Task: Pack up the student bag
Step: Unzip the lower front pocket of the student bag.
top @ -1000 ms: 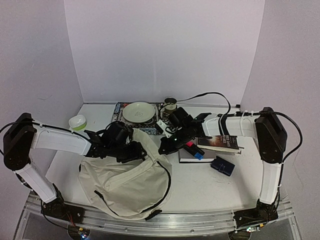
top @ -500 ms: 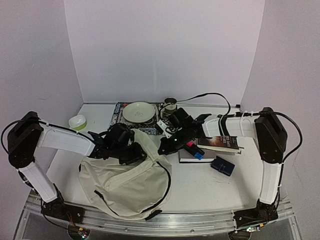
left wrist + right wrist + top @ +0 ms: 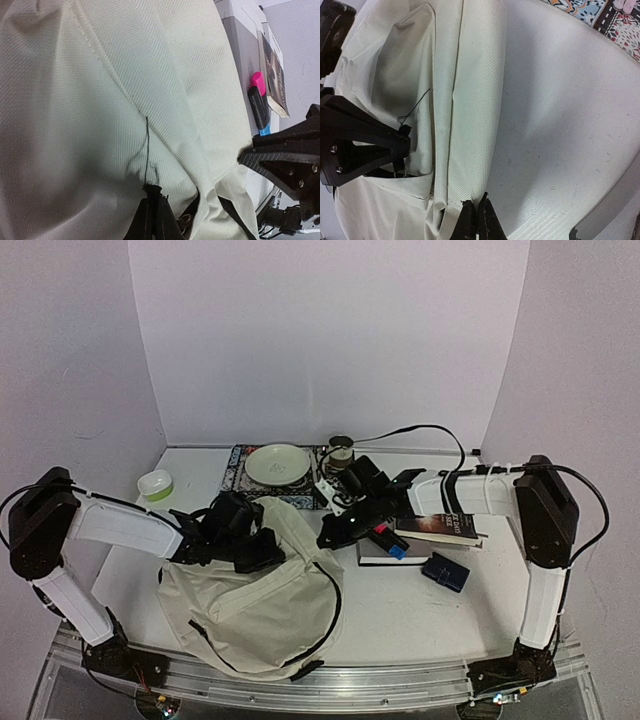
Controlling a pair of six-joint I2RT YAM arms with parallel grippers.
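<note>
student bag [image 3: 250, 610] front-left, books [image 3: 440, 528] to its right — plate [image 3: 278, 463] behind

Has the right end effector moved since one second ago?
No. The right end effector stays in the same place left of the dark book, at the student bag's rim.

Tallies to one cream backpack [image 3: 255, 610], one pale green plate [image 3: 278, 463], one small green bowl [image 3: 155, 483], one patterned mat [image 3: 238, 462], one cup [image 3: 342, 450], two stacked books [image 3: 445, 525], one navy case [image 3: 445, 571], one pink-capped highlighter [image 3: 259, 102].

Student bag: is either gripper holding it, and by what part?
Only the right. Left gripper is shut but empty at the student bag's opening; right gripper pinches its seamed edge.
</note>
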